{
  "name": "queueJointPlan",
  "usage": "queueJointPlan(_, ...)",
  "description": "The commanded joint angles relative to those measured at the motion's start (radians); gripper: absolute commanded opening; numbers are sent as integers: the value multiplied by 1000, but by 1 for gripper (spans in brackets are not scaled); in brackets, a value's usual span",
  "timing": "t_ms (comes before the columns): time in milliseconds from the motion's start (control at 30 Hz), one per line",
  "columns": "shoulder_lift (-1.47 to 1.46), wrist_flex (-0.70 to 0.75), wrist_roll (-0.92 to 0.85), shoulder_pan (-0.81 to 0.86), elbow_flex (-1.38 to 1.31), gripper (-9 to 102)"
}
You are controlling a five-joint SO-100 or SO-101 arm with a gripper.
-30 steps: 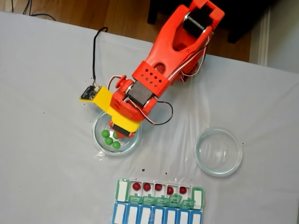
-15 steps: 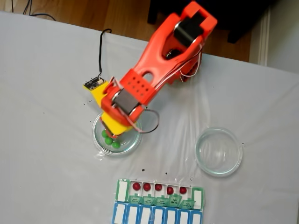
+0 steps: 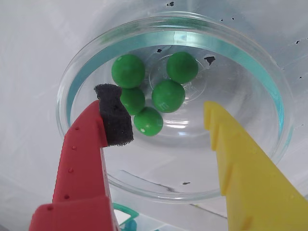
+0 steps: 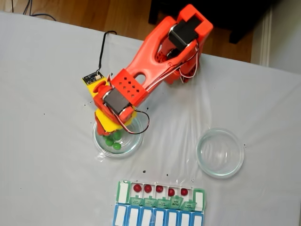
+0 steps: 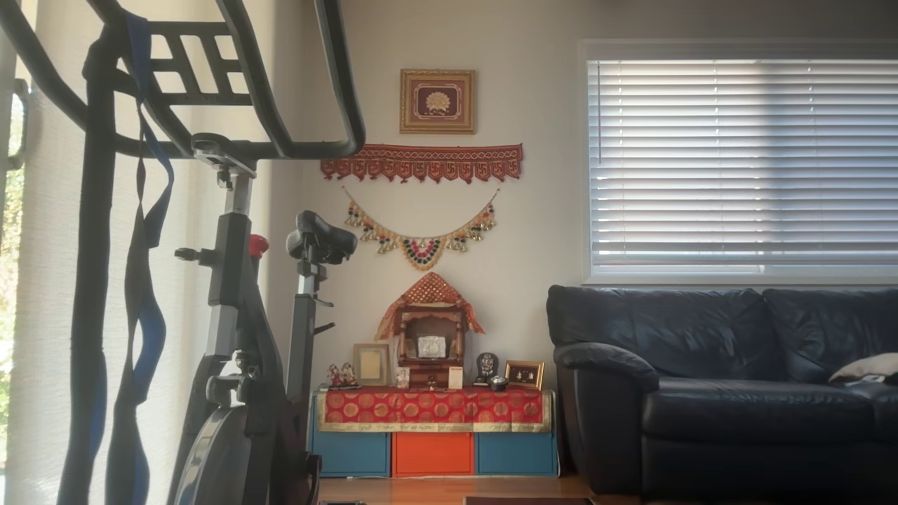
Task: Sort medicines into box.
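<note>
Bench (image 4: 47,94): draped in white cloth, black specks scattered.
Room: exercise bike (image 5: 245,337), dark sofa (image 5: 722,379), blinds.
Jaws (image 3: 163,115): spread apart, nothing gripped, over green medicines (image 3: 168,96) in glass dish (image 4: 99,145).
Box (image 4: 160,194): near edge, red balls inside.

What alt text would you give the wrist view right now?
Five glossy bright green balls cluster in a round clear glass dish on a white cloth. The open gripper hangs over them, its red finger with a black foam pad left, its yellow finger right.
</note>
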Motion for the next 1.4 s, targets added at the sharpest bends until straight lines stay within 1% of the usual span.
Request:
queueJointPlan(0, 17, 2, 2, -18, -61, 29)
queueJointPlan(233, 12, -32, 15, -44, -25, 29)
queueJointPlan(533, -11, -37, 23, -58, -17, 24)
queueJointPlan(1367, -103, -49, 100, -52, -54, 24)
